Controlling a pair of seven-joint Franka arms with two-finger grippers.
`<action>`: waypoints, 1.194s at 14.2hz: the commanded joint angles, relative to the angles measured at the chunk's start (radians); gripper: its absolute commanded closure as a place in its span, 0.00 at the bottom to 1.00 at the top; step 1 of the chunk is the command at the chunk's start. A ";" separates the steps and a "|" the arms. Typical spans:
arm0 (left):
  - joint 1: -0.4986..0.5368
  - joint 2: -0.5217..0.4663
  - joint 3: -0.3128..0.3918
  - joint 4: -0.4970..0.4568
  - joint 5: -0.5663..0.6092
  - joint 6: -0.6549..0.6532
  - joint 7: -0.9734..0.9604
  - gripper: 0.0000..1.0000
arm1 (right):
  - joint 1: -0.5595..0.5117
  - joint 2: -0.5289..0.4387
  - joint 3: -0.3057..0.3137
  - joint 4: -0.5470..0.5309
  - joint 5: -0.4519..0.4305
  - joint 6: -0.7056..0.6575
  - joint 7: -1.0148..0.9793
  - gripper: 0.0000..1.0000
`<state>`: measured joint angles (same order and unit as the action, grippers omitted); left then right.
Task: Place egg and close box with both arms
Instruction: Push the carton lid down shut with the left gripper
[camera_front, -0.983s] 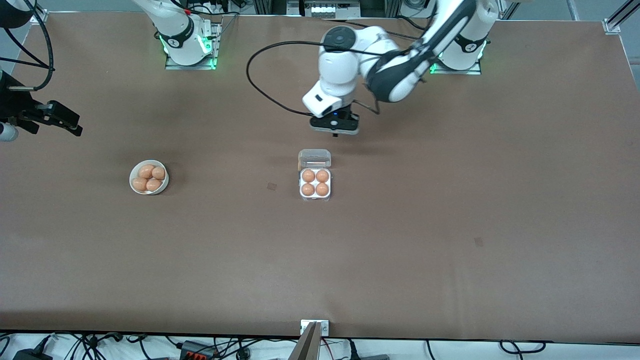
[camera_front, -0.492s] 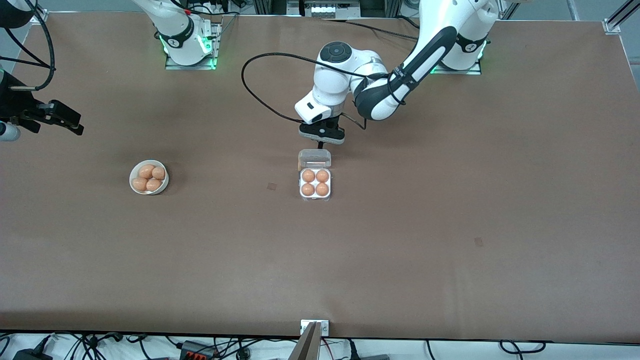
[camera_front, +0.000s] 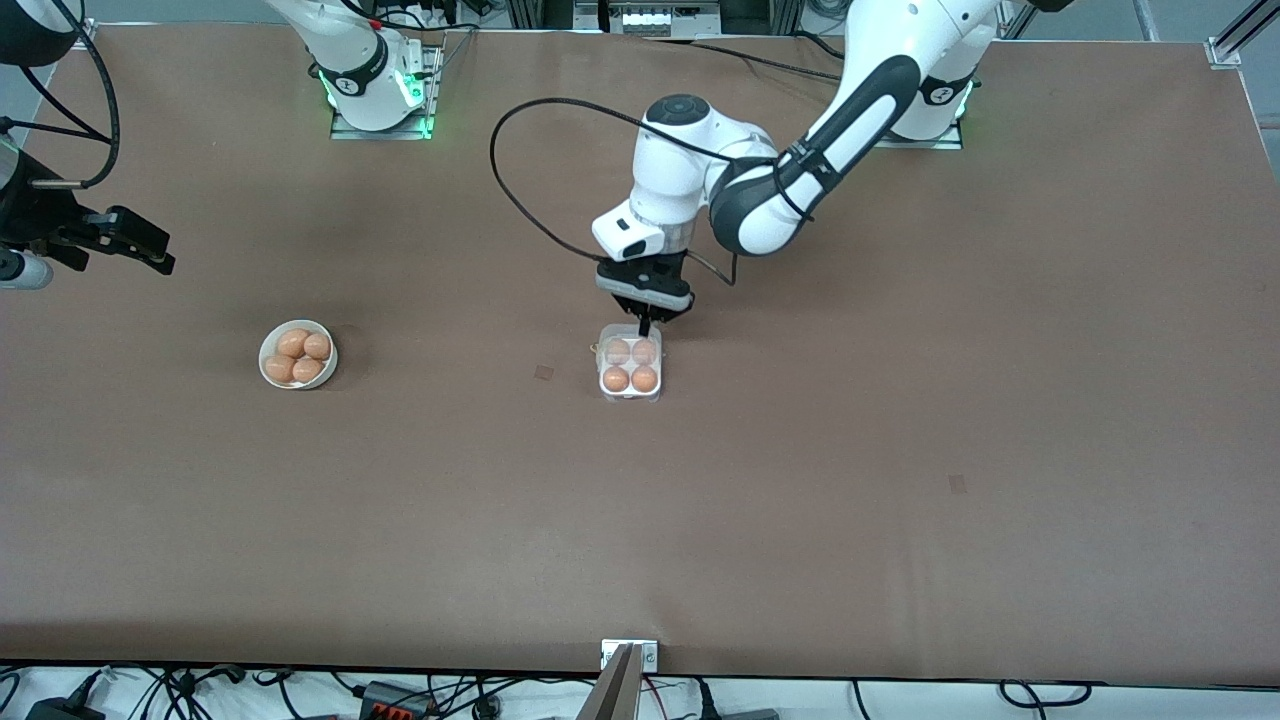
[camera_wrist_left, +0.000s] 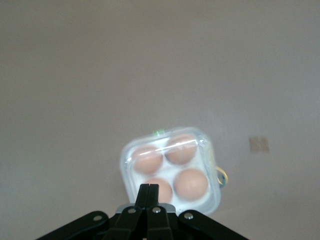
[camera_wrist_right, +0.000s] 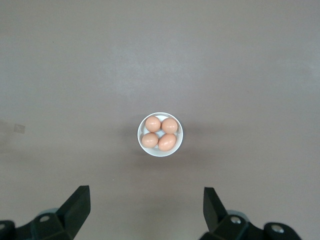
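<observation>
The box, four eggs seated, sits mid-desk with its lid tipped over them. The left gripper, fingers clenched together, presses at the lid's twelve-o'clock edge. The right gripper, fingers released, waits above the bowl.

Even, soft overhead light — box blurred, lid glaring.

– Where does the box sit?
– Mid-table, well apart from the bowl, toward the left arm's end from it.
– Its state?
– Four orange-brown eggs fill its cells; the clear lid leans over the farther pair.
</observation>
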<state>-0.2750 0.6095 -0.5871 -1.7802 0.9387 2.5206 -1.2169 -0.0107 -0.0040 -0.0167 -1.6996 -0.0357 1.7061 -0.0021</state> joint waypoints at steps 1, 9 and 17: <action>0.003 0.032 -0.002 0.047 0.026 0.004 -0.013 0.99 | -0.008 -0.001 0.014 0.008 -0.001 0.003 -0.004 0.00; 0.380 -0.037 -0.302 -0.033 0.017 -0.158 -0.008 0.99 | -0.009 -0.007 0.014 0.008 -0.001 -0.006 -0.004 0.00; 0.453 -0.028 -0.424 0.197 -0.185 -0.521 0.524 0.99 | -0.011 -0.010 0.011 0.006 -0.003 -0.032 -0.015 0.00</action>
<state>0.1969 0.5904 -1.0066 -1.6832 0.8318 2.1093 -0.8397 -0.0107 -0.0057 -0.0135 -1.6992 -0.0357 1.6978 -0.0023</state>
